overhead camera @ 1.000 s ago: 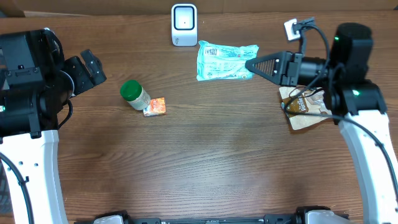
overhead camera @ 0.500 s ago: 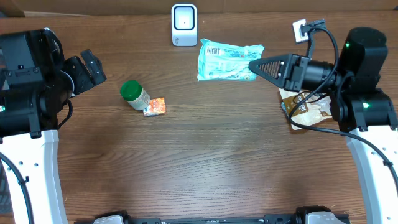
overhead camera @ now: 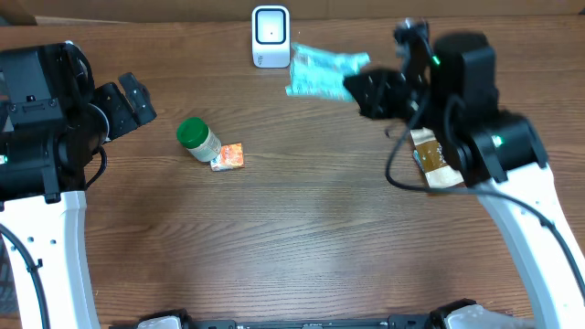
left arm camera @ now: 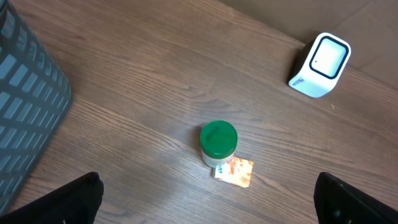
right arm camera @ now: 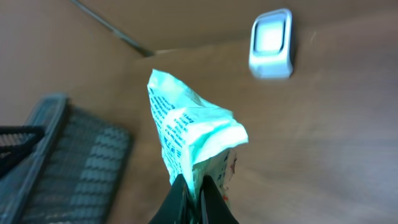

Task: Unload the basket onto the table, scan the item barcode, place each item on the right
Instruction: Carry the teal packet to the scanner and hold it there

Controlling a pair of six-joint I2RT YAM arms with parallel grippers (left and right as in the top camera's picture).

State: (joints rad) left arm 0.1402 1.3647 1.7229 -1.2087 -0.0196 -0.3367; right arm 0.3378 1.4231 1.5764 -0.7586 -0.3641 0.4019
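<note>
Green packet point(right arm camera: 186, 137) is pinched tight in the right gripper point(right arm camera: 194, 191) near the far white scanner point(overhead camera: 271, 37), and the left gripper point(overhead camera: 137, 102) is wide open, holding nothing.

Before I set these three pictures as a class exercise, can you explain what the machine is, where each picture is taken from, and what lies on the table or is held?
This is a robot with two arms at a wooden table. Each arm ends in a two-finger hand. The wide picture looks down from above; the other two come from cameras on the left and right wrists. The left hand is open and empty. The right hand is shut on the edge of a teal packet, near the white barcode scanner at the table's far edge. On the table sit a green-lidded bottle, a small orange packet right beside it, and a brown pouch partly hidden by the right arm. A grey mesh basket shows in both wrist views.
</note>
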